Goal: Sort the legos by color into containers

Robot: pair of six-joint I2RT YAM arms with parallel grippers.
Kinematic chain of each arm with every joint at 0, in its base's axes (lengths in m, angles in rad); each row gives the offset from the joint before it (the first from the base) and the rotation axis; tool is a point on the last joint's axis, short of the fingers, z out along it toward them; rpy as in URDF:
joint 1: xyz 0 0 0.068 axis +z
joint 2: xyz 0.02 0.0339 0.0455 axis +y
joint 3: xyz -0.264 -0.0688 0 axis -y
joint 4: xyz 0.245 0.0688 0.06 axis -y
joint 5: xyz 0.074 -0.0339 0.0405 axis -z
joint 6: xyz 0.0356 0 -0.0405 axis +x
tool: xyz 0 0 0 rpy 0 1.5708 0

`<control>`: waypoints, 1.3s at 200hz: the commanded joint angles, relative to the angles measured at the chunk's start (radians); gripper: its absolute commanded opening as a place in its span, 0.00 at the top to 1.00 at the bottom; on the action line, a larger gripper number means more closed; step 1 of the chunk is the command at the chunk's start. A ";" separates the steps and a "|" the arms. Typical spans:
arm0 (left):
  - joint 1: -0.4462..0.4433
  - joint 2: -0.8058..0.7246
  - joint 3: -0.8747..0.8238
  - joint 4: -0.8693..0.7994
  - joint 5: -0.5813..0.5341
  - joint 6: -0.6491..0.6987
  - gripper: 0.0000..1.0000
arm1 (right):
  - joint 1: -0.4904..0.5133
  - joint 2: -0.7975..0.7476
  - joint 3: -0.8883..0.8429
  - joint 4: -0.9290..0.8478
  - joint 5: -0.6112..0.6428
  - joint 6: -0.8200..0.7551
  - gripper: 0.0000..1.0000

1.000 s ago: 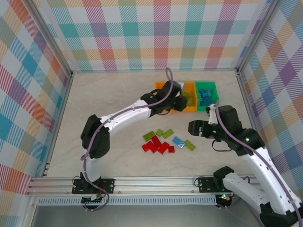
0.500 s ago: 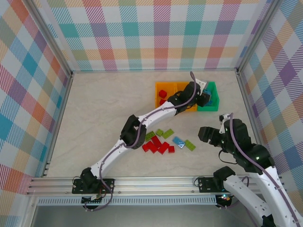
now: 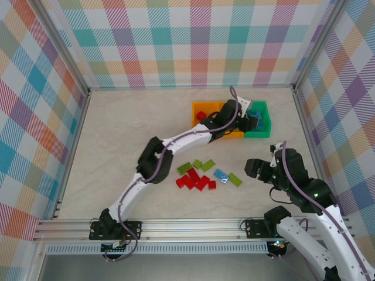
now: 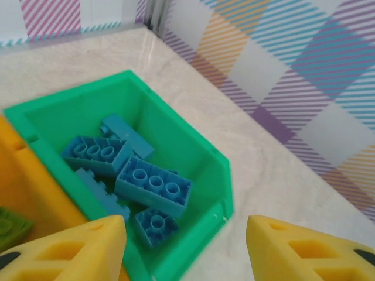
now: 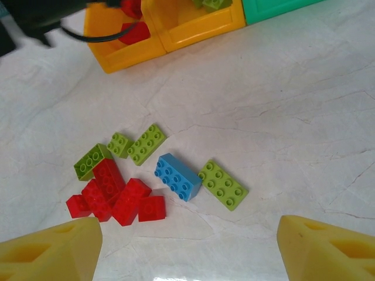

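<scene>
Legos are partly sorted: a loose heap of red, lime and one blue brick sits on the table, well apart from the green bin on its near side, while several blue pieces already rest inside that bin. The left gripper hovers over the green bin, fingers spread and empty, so the step in hand looks like the end of a blue drop-off. The right gripper hangs on the near side of the green bin, looking down on the heap, also spread wide and holding nothing. Two orange bins stand in a row on the green bin's left, with red and lime pieces in them. The next move probably calls for one arm to descend on the lone blue brick, which has a lime one just beside it, pinch it across its short sides, and carry it to the green bin.
</scene>
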 commanded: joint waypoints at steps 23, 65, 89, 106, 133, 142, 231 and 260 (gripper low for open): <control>-0.001 -0.547 -0.553 0.249 0.070 0.166 0.39 | 0.003 0.143 -0.016 0.011 -0.056 -0.125 0.26; -0.040 -0.920 -0.845 -0.030 0.065 0.447 0.28 | 0.005 0.267 -0.066 0.319 -0.093 -0.558 0.25; -0.050 -1.102 -0.944 -0.214 0.020 0.547 0.23 | 0.005 0.344 -0.123 0.441 -0.013 -0.840 0.11; -0.052 -1.215 -1.006 -0.336 0.003 0.619 0.19 | 0.005 0.416 -0.123 0.390 0.001 -0.961 0.02; -0.052 -1.365 -1.108 -0.390 -0.043 0.646 0.19 | 0.007 0.527 -0.088 0.220 -0.072 -1.026 0.00; -0.052 -1.394 -1.121 -0.376 -0.056 0.632 0.19 | 0.009 0.568 -0.096 0.205 -0.042 -1.043 0.00; -0.052 -1.404 -1.149 -0.256 -0.042 0.604 0.16 | 0.064 0.902 -0.126 0.320 -0.084 -1.023 0.22; -0.052 -1.420 -1.163 -0.247 0.016 0.601 0.12 | 0.068 0.976 -0.135 0.332 -0.052 -1.023 0.36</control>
